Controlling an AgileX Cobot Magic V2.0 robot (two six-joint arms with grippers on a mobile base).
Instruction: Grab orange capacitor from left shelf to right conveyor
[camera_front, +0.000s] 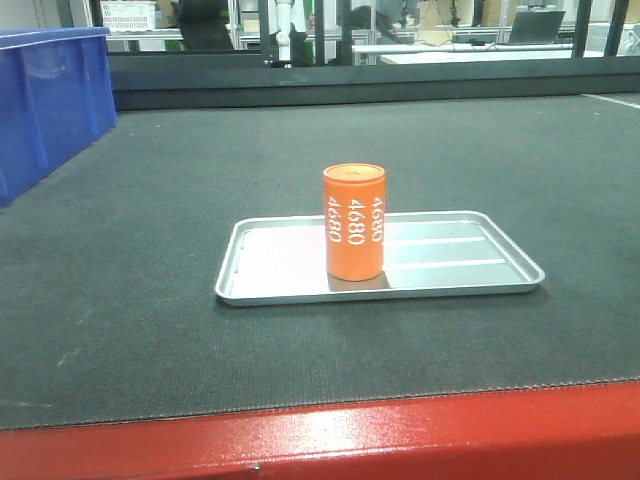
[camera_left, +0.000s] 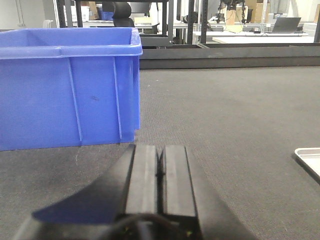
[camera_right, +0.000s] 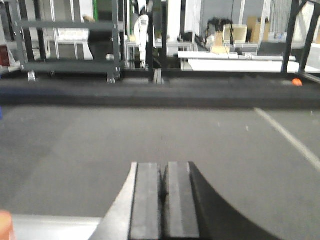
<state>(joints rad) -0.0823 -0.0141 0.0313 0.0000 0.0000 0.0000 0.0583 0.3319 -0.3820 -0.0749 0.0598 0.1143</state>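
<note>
- Now we are looking at the orange capacitor (camera_front: 354, 222), which is standing upright inside a shallow silver tray (camera_front: 270, 290), and the tray is lying on the dark belt of the right conveyor (camera_front: 150, 300) behind its red front edge.
- We are not seeing the left shelf in any view, so the capacitor is seeming to be already on the conveyor side.
- Our left hand (camera_left: 160, 175) is hanging low over the belt with its pads pressed together and nothing between them, near a blue bin (camera_left: 65, 90).
- Our right hand (camera_right: 164, 200) is also closed and empty; the tray edge and a small orange blur are sitting at the lower left corner of its view.
- We are judging the capacitor as stiff, smooth-walled and perhaps a little slippery, tall enough to tip over.
- If we are taking it, we are choosing the middle of its side.
</note>
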